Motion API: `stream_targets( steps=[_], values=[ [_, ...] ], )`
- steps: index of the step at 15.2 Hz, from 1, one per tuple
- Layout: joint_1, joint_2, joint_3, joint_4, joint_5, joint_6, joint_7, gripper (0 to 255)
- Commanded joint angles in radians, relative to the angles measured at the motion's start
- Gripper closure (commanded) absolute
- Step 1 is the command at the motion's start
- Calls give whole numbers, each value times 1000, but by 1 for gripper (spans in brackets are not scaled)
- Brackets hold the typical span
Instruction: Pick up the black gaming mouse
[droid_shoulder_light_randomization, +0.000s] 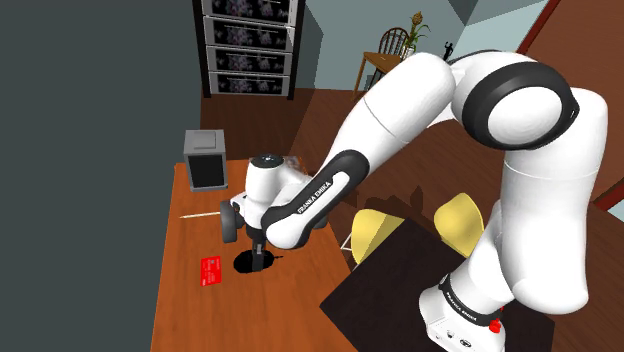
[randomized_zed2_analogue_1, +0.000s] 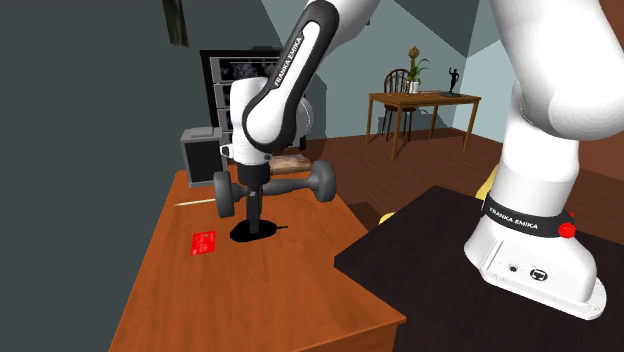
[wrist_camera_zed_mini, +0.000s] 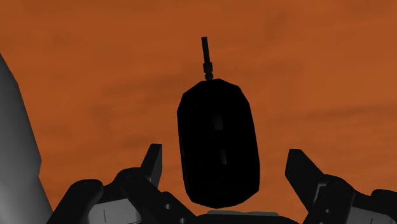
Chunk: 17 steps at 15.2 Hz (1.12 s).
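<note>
1. Mouse (wrist_camera_zed_mini: 218, 143): black, oval, with a short cord stub at the end pointing away from the hand. It lies flat on the wooden table (droid_shoulder_light_randomization: 190, 310), directly under the gripper.
2. Gripper (wrist_camera_zed_mini: 224, 156): mostly black, pointing straight down over the mouse. Jaws apart, one finger on each long side of the mouse. The wrist view shows bare table between each fingertip and the mouse, so nothing is clasped.
3. Red card (droid_shoulder_light_randomization: 210, 271): flat on the table, just beside the mouse on the shoulder view's left, not touching it.
4. Dumbbell (randomized_zed2_analogue_1: 290, 185): grey, lying on its side near the mouse, behind it in the second exterior view. The arm's wrist hides part of it.
5. White stick (droid_shoulder_light_randomization: 197, 213): thin, lying flat, beyond the mouse and up to the left in the shoulder view.
6. Grey box (droid_shoulder_light_randomization: 205, 160): upright, dark front face, well apart from the mouse, past the dumbbell.
7. Stand (randomized_zed2_analogue_1: 430, 260): dark block carrying the arm's base, on the second exterior view's right of the mouse.
8. Two yellow chairs (droid_shoulder_light_randomization: 375, 230): on the floor, on the shoulder view's right of the mouse, just beside the stand.
</note>
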Motion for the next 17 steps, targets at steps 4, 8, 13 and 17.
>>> stream_targets(
  steps=[4, 8, 13, 17],
  values=[
    [7, 62, -8, 17, -8, 45, 1, 0],
    [6, 61, -8, 17, -8, 44, 0, 255],
    [6, 60, -8, 15, -8, 45, 0, 255],
    [4, 36, -4, 10, -5, 26, 1, 255]
  ],
)
